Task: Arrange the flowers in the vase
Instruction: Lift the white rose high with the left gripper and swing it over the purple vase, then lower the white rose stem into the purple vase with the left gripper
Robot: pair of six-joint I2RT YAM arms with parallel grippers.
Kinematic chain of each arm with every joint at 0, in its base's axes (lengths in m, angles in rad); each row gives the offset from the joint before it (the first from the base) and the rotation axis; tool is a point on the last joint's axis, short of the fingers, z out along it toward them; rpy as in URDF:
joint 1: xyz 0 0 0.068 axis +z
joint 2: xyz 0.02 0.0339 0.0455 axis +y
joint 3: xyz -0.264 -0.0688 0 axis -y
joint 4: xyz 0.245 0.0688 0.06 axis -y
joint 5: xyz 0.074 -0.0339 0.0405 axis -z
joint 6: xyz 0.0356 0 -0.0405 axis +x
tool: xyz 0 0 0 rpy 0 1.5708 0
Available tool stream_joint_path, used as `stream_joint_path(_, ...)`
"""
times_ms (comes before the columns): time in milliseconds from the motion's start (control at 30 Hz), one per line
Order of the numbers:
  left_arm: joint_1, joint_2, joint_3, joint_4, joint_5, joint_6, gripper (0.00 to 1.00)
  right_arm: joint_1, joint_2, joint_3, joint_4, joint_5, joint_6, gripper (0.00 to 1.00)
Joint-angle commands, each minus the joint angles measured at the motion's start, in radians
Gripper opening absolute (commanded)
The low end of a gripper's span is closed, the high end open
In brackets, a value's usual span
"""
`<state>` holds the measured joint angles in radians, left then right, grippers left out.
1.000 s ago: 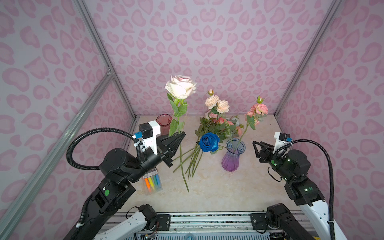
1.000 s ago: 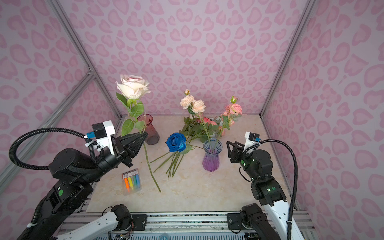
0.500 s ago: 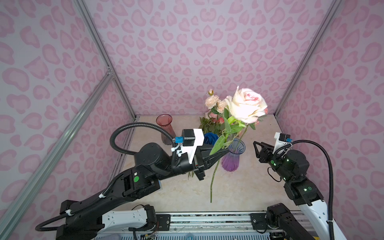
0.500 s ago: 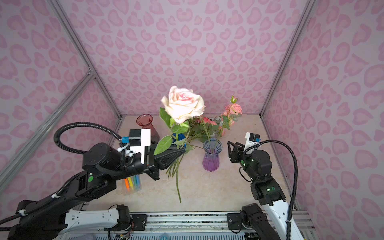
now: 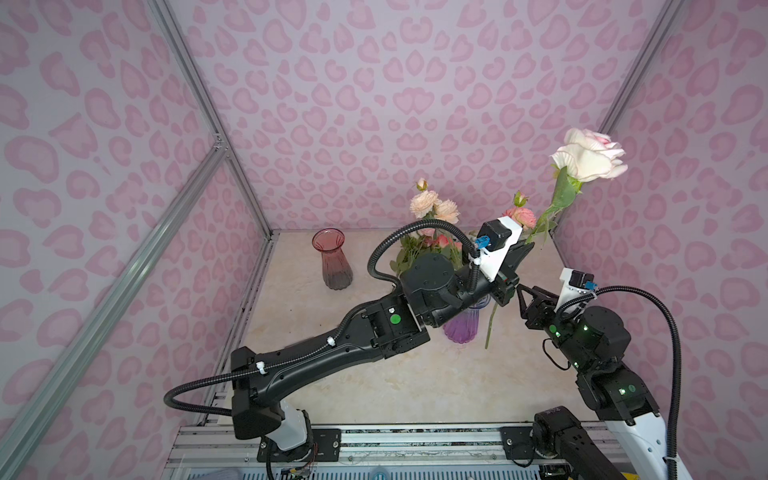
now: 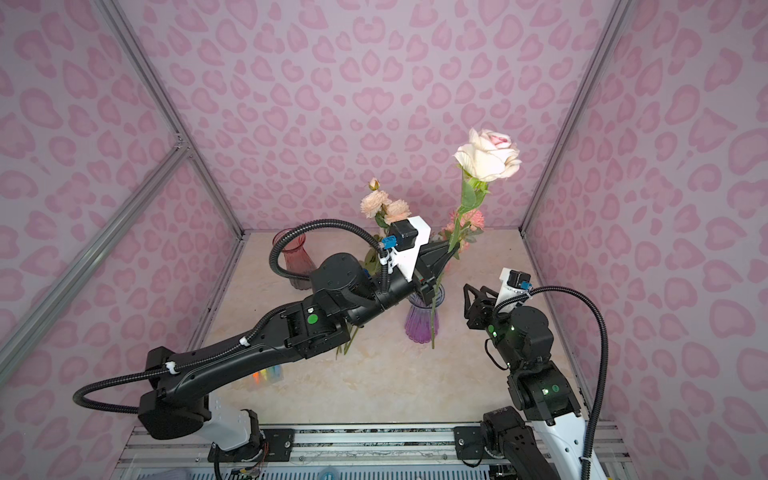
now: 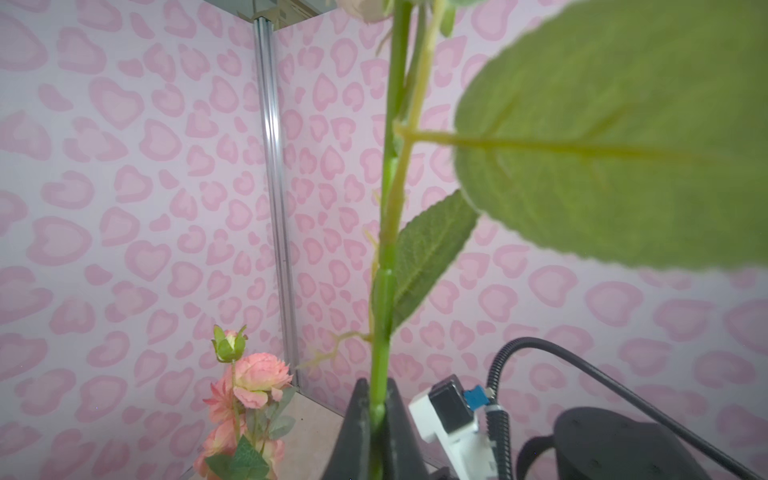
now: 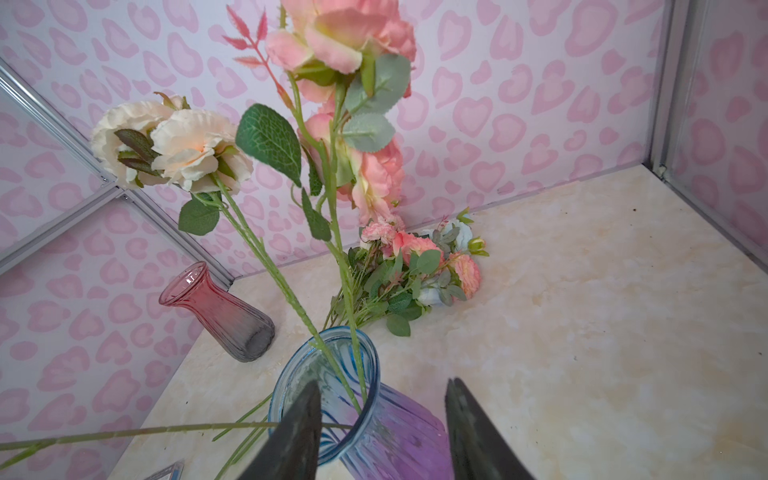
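**One rose in the air, three stems in the vase**

Count: two vases, two arms, one loose bunch. The left gripper [image 6: 451,249] is clamped tight on the stem of a cream rose [image 6: 488,156]. The stem is close to upright, with the head on top leaning toward the right wall and pretty near it. Its bottom tip hangs just beside the purple vase [image 5: 461,328], outside it. That vase holds three stems, a peach one [image 8: 178,143], a pink one [image 8: 345,33] and a blue one. The red vase [image 5: 334,262] stands back left, well apart. The bunch [image 8: 415,266] lies by the back wall. The right gripper [image 8: 380,384] is half open with nothing in it, right up at the purple vase. There's plenty of bare table [image 5: 415,382] in front
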<state>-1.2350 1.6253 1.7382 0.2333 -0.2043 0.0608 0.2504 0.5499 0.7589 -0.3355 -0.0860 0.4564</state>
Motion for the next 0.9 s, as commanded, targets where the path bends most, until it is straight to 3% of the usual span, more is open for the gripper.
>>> stream_joint_path(0,-0.009,0.074,0.058,0.089,-0.181,0.074,0.04,0.0,-0.007,0.002,-0.023,0.034,-0.017,0.49)
stream_joint_path(300,-0.009,0.249,0.181,0.265,-0.358,0.333,0.04,-0.002,0.005,0.004,-0.006,0.026,-0.019,0.49)
stream_joint_path(367,-0.007,0.275,0.205,0.296,-0.356,0.376,0.04,-0.002,0.0,-0.006,0.005,0.031,-0.015,0.5)
stream_joint_path(567,-0.009,0.301,0.254,0.307,-0.374,0.418,0.04,-0.002,0.002,-0.018,0.011,0.004,0.001,0.49)
stream_joint_path(867,-0.015,0.254,0.255,0.206,-0.317,0.367,0.04,-0.004,-0.024,-0.026,-0.007,0.016,-0.013,0.49)
